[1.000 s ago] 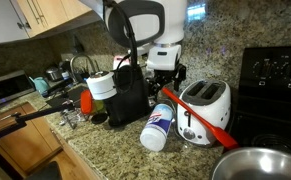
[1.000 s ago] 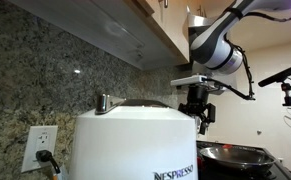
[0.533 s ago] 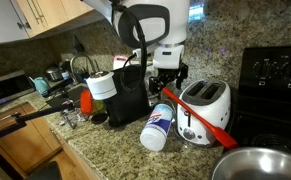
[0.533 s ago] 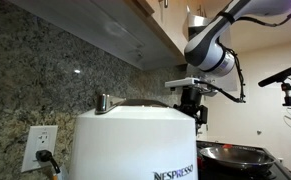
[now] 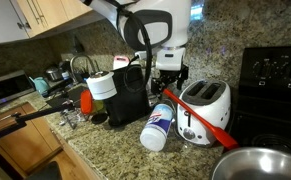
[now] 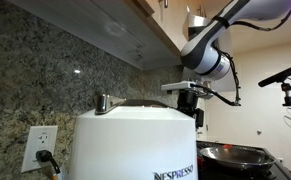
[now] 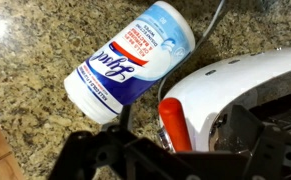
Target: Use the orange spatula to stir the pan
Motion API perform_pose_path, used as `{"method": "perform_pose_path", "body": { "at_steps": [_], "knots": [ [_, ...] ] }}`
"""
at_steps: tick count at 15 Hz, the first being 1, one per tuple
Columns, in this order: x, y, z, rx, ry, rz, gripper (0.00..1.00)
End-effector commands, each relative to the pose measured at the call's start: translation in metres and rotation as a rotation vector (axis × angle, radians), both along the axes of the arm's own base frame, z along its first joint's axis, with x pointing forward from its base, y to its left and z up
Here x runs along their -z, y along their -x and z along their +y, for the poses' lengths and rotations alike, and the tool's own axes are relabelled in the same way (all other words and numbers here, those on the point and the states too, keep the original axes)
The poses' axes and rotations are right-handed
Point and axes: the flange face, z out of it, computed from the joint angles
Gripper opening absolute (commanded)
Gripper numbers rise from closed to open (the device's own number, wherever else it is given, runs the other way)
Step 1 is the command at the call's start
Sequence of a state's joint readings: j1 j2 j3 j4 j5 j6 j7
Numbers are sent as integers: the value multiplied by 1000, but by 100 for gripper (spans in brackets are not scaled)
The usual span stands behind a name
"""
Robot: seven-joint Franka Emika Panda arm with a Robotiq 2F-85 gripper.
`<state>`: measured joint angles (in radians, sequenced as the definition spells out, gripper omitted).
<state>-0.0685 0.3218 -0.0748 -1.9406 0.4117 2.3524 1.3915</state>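
Spatula (image 5: 197, 118) first: lies slantwise across the top of the toaster (image 5: 210, 100), slim handle end up at the back, flat blade end reaching down past the front toward the pan (image 5: 260, 165). Seems to rest on the toaster alone; cannot tell whether the blade touches the desk (image 5: 110, 140). Shows in the wrist view as a rounded orange handle tip against the white shell, just beside a toppled wipes canister (image 7: 135, 60).

Pincer (image 5: 169, 84) next: hangs above that handle end, spread wide, pinching nothing. Stands well apart from the pan in both exterior views.

Handling, by judgement only: looks light, plastic or silicone, stiff along the handle and perhaps a little springy at the blade. Smooth and narrow, so likely to twist or slip in a loose pinch. Long too, so acts as a lever: held near the tip, may droop or swing at the blade end.

Best taken on the handle, somewhat in from the tip, jaws set across the narrow width, where the toaster shell falls away on either side and leaves room for the fingers. Not by the blade, which must stay free for stirring.

Worth minding: glossy curved toaster top, off which a nudged spatula could slide, and the canister lying close to the handle end. Calls for a firm squeeze, then a straight lift before any swing toward the pan.
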Motion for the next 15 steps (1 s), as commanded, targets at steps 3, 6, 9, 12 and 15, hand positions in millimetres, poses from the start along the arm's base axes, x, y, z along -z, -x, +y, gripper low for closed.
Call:
{"method": "perform_pose_path", "body": {
  "at_steps": [3,6,9,12,15],
  "knots": [
    [1,-9,-6,32,-3,20,70],
    [1,-9,-6,39,10,24,47],
    [-1,-10,-6,55,31,27,24],
    [-5,-8,-6,65,55,28,2],
    [-16,-6,-8,82,73,14,0]
  ]
}}
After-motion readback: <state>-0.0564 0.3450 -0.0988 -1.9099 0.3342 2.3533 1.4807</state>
